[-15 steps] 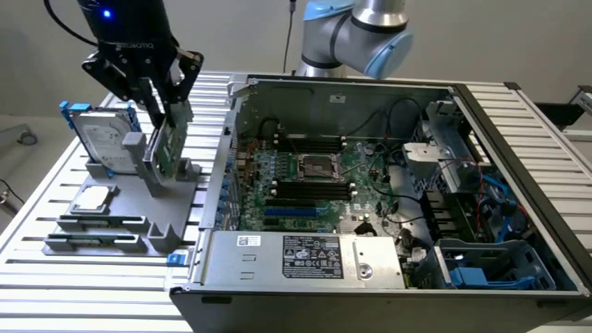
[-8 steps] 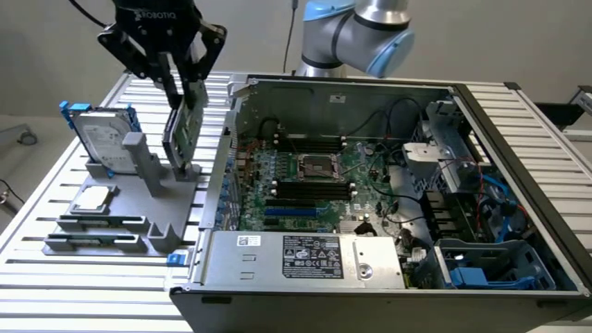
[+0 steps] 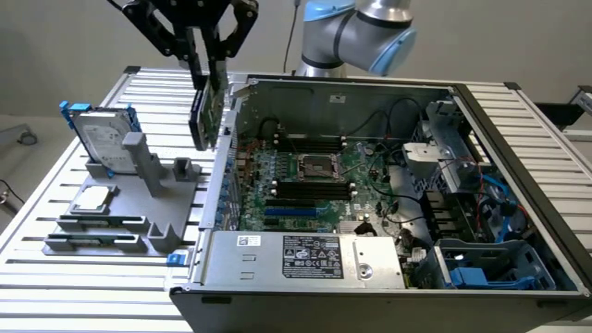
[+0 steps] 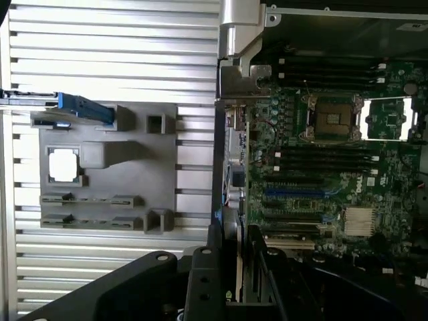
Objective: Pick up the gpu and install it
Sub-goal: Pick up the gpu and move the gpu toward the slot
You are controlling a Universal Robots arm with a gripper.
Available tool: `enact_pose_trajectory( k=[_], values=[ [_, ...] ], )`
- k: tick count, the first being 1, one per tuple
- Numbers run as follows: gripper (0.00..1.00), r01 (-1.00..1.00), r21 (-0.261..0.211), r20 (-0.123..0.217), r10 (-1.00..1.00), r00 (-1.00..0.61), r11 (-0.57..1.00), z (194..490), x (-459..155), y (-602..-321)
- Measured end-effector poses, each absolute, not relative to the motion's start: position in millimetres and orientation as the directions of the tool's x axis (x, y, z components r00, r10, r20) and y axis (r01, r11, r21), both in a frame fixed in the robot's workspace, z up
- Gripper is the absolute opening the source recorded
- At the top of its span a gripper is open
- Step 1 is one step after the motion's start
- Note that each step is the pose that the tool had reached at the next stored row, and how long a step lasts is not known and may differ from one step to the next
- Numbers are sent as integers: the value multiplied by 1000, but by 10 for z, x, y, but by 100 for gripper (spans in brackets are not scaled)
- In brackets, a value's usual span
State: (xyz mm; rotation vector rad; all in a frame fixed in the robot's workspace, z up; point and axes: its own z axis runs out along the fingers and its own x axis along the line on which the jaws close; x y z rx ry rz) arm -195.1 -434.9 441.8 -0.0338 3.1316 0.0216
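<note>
Claw (image 3: 210, 66) clamps gpu (image 3: 208, 118) edge-on | computer case wall (image 3: 220, 187) just beneath me | risk: card clips wall, twists in my grip.

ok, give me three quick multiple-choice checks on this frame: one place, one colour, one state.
1. Where is the gpu?
A) in the grey fixture
B) in the hand, at the case edge
C) seated in a slot

2. Colour of the drive rails?
A) red
B) blue
C) yellow

3. Case side?
A) open
B) closed
C) half covered by a panel

Answers:
1 B, the hand clamps the card on edge, up by the case's edge.
2 B, blue rails flank the silver drive.
3 A, the motherboard lies exposed.
</note>
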Motion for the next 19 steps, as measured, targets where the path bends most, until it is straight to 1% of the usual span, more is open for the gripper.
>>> enact_pose_trajectory(
  k=[8,19],
  values=[
    [26,-22,7,-8,-22,-1000,1000,4358,-1587,-4350],
    [26,-21,6,-8,-21,-1000,1000,4165,-1085,-4344]
  ],
)
